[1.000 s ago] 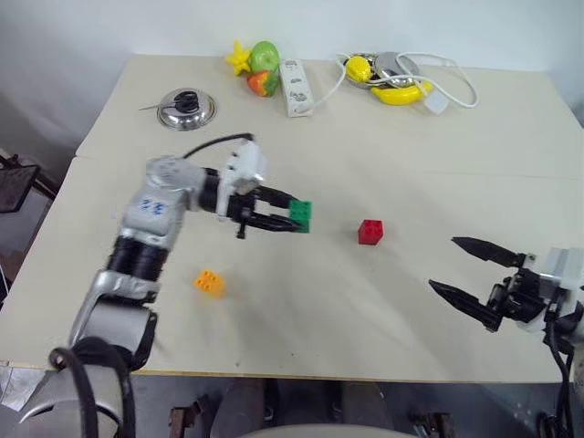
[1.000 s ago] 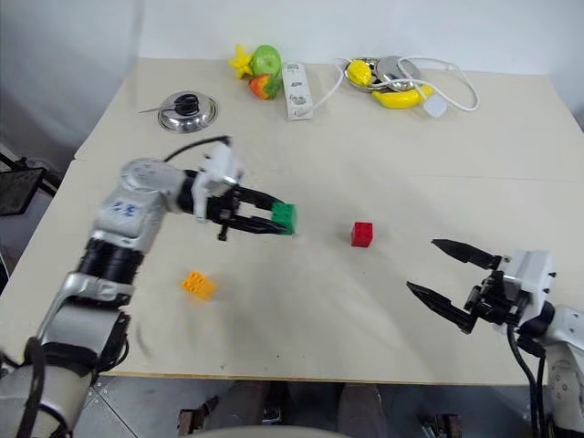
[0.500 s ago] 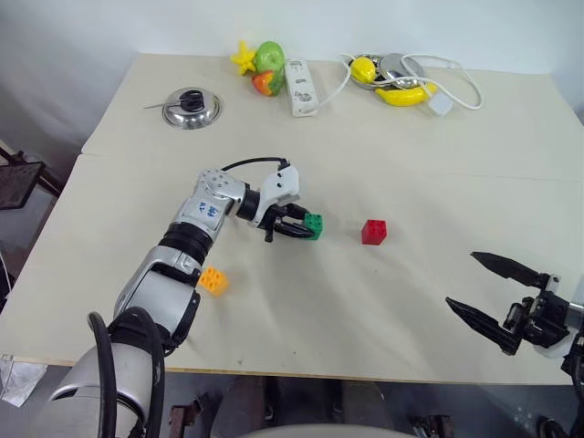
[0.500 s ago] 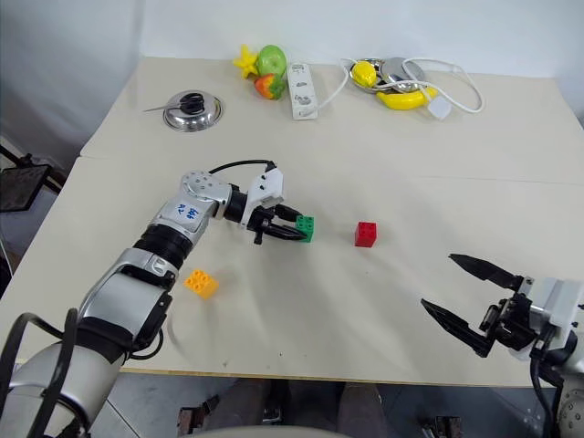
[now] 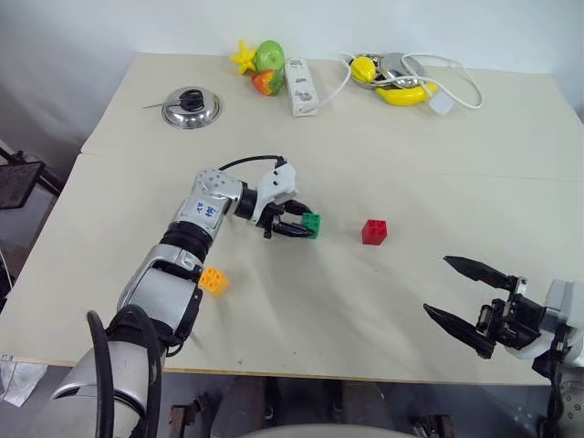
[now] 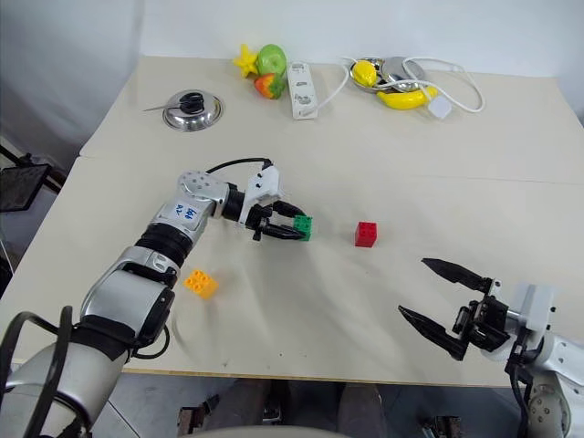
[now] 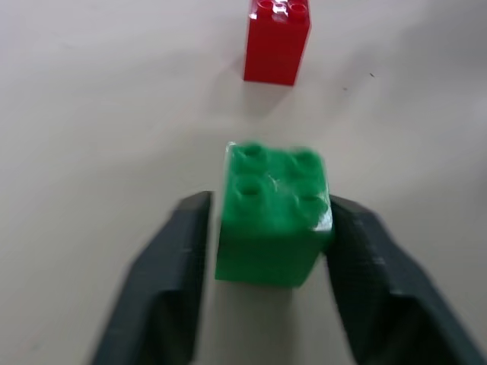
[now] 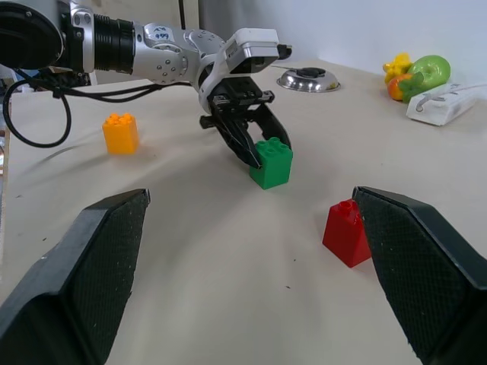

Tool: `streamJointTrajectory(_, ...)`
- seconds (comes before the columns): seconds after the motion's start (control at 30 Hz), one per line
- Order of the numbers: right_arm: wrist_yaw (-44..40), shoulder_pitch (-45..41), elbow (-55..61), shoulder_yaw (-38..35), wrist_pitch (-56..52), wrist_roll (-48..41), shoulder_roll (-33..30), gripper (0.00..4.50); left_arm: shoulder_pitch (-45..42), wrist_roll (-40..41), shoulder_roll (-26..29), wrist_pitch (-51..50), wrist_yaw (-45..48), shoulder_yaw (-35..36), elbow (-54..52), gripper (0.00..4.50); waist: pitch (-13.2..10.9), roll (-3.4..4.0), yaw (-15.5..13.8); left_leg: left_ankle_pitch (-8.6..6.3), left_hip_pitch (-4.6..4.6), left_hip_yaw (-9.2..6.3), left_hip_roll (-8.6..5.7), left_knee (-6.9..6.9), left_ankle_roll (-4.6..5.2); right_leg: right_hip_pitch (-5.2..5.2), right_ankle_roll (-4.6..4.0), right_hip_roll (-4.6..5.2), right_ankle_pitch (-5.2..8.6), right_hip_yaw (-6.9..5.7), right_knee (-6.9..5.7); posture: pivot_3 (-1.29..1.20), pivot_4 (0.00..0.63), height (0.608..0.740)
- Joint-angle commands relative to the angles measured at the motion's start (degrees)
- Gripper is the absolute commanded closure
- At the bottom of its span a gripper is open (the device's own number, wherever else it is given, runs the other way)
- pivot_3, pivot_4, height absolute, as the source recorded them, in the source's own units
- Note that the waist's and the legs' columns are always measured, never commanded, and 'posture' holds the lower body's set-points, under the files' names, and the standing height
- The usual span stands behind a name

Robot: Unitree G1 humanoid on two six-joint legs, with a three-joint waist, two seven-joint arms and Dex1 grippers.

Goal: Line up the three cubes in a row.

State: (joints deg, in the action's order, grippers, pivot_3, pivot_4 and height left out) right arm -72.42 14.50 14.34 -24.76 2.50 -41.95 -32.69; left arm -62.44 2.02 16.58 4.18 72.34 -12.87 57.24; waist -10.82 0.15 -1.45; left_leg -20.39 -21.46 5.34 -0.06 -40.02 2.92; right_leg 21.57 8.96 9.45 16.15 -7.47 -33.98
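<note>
A small green studded plastic cube [image 7: 272, 215] sits on the beige bench [image 5: 383, 155] between the left gripper's [image 5: 303, 224] two black fingers [image 7: 163, 283], which look slightly parted beside it. A red studded cube [image 5: 373, 231] lies at three o'clock. An orange-yellow studded cube [image 5: 213, 280] lies at seven o'clock. The right gripper's [image 5: 462, 295] fingers are spread wide, holding nothing.

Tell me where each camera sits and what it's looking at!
Head eyes: up on the head, looking down on the table; both arms show.
Left wrist: looks along the left gripper, whose fingers flank the green cube, red cube beyond.
Right wrist: looks along the right gripper, open, toward the orange-yellow cube and steel lid.
All views share the green and red cubes.
</note>
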Motion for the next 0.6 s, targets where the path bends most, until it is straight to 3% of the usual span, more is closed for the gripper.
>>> streamJointTrajectory(0.03, -1.07, -1.28, -0.80, 0.16, 0.81, -0.67, -0.27, 0.00, -1.03, 3.36, 0.65, 1.75, 2.18, 4.11, -1.65, 0.86, 0.00, 0.00, 0.00, 0.00, 0.00, -0.01, 0.00, 0.00, 0.00, 0.00, 0.00, 0.00, 0.00, -0.01, 0.00, 0.00, 0.150, 0.740)
streamJointTrajectory(0.1, -1.62, -2.62, -1.50, 0.57, 0.33, -0.95, -0.53, 0.00, -1.72, 5.76, 2.20, 0.60, 4.76, 6.88, -2.67, 0.25, 0.00, 0.00, 0.09, 0.00, -0.01, 0.00, 0.00, 0.00, 0.00, 0.00, 0.00, 0.00, 0.00, -0.02, 0.00, 0.00, 0.150, 0.740)
streamJointTrajectory(0.27, -2.61, -6.26, -2.96, 2.80, -3.98, -1.78, -2.87, 0.00, 0.15, 12.60, 9.61, -5.15, 15.53, 12.10, -10.69, 0.25, -0.01, 0.02, 0.76, 0.00, -0.02, 0.03, -0.01, 0.00, 0.00, 0.05, 0.00, -0.04, 0.00, -0.02, -0.02, 0.00, 0.150, 0.740)
streamJointTrajectory(0.37, 1.94, -9.92, -3.21, 4.55, -8.17, -0.20, -3.92, 0.00, 4.08, 15.59, 15.49, -6.35, 17.18, 15.52, -16.85, 0.25, 0.00, 0.04, 1.60, 0.00, -0.01, -0.01, 0.11, -0.01, 0.00, 0.06, -0.02, -0.03, 0.01, 0.00, -0.08, 0.00, 0.150, 0.740)
streamJointTrajectory(0.5, 0.32, -14.68, -0.83, 10.02, -6.83, 0.72, -1.66, 0.00, 18.74, 19.67, 26.31, -8.16, 14.45, 24.33, -22.64, 0.12, 0.04, 0.15, 2.26, 0.00, 0.10, -0.01, 0.10, 0.05, -0.02, 0.05, -0.06, -0.02, 0.03, 0.05, -0.14, 0.00, 0.150, 0.740)
streamJointTrajectory(0.6, -0.18, -16.39, 0.06, 12.44, -6.94, 0.73, -0.82, 0.00, 28.91, 21.23, 30.00, -7.21, 12.35, 28.76, -26.44, 0.12, -0.03, 0.18, 3.00, -0.02, 0.17, 0.02, 0.15, 0.13, -0.05, 0.06, -0.13, -0.03, 0.07, 0.05, -0.17, 0.00, 0.150, 0.740)
